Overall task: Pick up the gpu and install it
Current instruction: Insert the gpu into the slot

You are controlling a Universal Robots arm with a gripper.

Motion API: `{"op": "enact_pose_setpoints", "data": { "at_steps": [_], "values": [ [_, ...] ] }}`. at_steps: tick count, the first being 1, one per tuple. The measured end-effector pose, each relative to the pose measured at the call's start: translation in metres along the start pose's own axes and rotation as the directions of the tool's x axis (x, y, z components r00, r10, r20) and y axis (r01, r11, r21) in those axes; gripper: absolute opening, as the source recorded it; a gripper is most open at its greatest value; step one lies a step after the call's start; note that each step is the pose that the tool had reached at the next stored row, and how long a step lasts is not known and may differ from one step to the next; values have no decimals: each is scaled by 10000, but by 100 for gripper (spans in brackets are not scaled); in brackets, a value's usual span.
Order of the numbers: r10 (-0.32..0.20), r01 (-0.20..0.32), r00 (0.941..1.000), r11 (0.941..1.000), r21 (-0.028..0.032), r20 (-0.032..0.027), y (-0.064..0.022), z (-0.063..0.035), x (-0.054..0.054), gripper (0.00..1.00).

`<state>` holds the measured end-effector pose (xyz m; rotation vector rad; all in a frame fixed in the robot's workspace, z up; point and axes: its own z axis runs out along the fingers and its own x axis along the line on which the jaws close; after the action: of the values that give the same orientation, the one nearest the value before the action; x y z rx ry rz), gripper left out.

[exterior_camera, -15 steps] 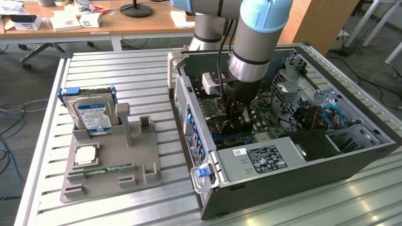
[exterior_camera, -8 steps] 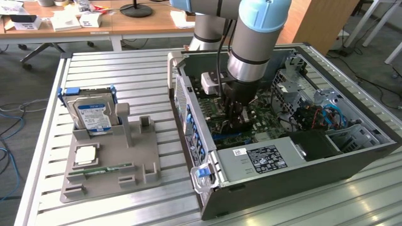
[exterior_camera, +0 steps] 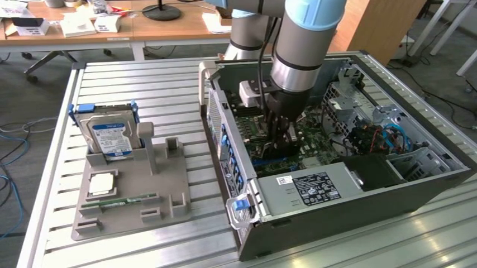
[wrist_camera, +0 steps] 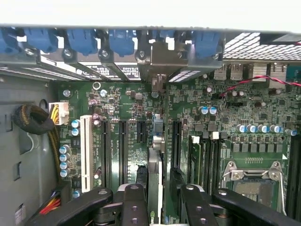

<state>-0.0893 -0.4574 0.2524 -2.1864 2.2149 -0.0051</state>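
Note:
The gpu (wrist_camera: 155,174) shows edge-on in the wrist view as a thin dark card. It stands upright over the green motherboard (wrist_camera: 127,103), and its silvery end bracket (wrist_camera: 157,61) sits against the case's rear slot openings. My gripper (wrist_camera: 162,207) is part open around the card, one black finger (wrist_camera: 134,207) on each side. In the exterior view the gripper (exterior_camera: 277,142) reaches down into the open computer case (exterior_camera: 223,128), with the dark card (exterior_camera: 273,152) at its tips just above the board. Whether the card's edge sits in a slot is hidden.
A white slot (wrist_camera: 86,150) and black slots flank the card, with the CPU socket (wrist_camera: 251,174) beside them. The power supply (exterior_camera: 309,187) fills the case's near end. On the exterior view's left, a grey fixture (exterior_camera: 127,184) holds a hard drive (exterior_camera: 111,134) and a green RAM stick (exterior_camera: 119,200).

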Motion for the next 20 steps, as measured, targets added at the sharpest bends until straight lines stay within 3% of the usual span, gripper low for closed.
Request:
{"op": "enact_pose_setpoints", "data": {
  "at_steps": [20],
  "values": [
    [0, 0, 10000, 10000, -1, 0, -9, -405, -8, 34]
  ]
}}
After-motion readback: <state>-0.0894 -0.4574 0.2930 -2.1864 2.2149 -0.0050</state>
